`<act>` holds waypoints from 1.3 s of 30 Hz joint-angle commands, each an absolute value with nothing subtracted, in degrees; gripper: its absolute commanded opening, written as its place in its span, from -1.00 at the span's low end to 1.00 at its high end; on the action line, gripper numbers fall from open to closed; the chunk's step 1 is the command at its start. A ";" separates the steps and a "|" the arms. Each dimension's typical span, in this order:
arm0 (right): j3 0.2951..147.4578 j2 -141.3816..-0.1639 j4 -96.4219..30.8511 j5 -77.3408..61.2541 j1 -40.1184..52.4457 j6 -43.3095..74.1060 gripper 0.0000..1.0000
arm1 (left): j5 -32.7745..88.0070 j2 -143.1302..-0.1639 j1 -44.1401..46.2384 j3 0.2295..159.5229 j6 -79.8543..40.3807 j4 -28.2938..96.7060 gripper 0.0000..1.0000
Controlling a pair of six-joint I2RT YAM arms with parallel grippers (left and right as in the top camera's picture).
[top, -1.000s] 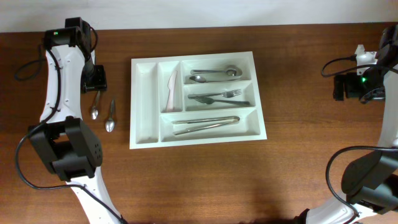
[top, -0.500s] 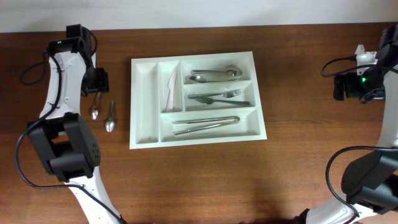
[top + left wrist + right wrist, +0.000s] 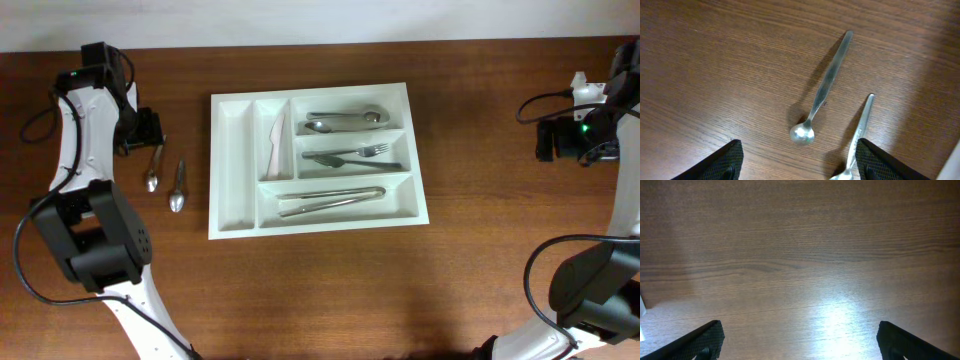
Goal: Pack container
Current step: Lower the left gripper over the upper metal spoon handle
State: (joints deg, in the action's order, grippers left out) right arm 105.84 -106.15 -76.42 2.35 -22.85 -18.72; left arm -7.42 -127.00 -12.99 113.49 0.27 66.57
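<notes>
The white container [image 3: 235,215] lies mid-table and holds spoons, forks, tongs and a white knife in its compartments; its leftmost narrow compartment is bare. Two small silver spoons lie on the wood left of it: one [image 3: 153,170] nearer the left arm, one [image 3: 179,188] closer to the tray. In the left wrist view the first spoon [image 3: 822,95] lies between my fingers' line of sight and the second spoon [image 3: 858,136] is at the lower right. My left gripper [image 3: 143,131] [image 3: 799,157] is open and empty, above the spoons' handles. My right gripper [image 3: 548,140] [image 3: 799,340] is open and empty over bare wood at the far right.
The wooden table [image 3: 330,290] runs to a pale wall edge at the back. Black cables trail by both arm bases. A sliver of the white tray's edge shows at the left of the right wrist view [image 3: 642,302].
My left arm has moved down and slightly left, bringing the open gripper closer to the spoons. The spoons, the tray and the right arm have not moved.
</notes>
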 commanded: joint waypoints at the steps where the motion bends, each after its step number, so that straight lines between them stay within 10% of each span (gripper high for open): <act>1: 105.69 -106.24 -76.44 2.83 -22.90 -19.07 0.97 | -6.20 -130.28 -13.15 113.23 1.61 66.85 0.49; 39: 105.69 -106.24 -76.42 2.83 -22.90 -19.07 0.98 | -0.58 -135.04 -13.45 113.23 7.44 64.69 0.49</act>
